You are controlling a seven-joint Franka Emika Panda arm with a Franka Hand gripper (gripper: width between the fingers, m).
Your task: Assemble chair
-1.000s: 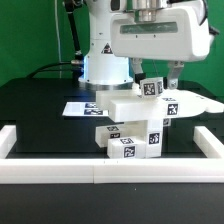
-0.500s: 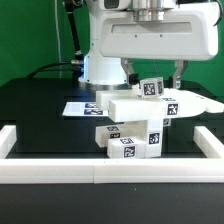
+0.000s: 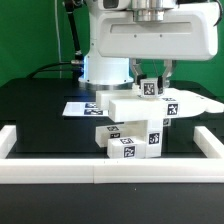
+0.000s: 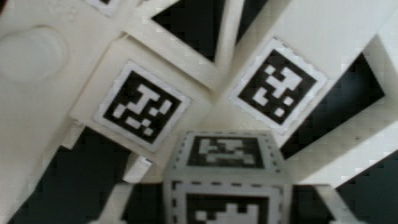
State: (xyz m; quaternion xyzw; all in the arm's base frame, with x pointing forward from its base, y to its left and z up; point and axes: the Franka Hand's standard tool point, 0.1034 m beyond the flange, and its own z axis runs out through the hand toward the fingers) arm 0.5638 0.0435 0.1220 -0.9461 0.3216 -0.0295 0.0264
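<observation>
Jaws flank the small cube [image 3: 151, 87] atop the chair [image 3: 128, 128].

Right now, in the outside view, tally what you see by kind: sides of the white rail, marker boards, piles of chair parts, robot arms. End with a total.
Rail sides: 3 (front, plus the exterior view's left and the exterior view's right)
Marker board: 1
Pile of chair parts: 1
Robot arm: 1
Total: 6
</observation>
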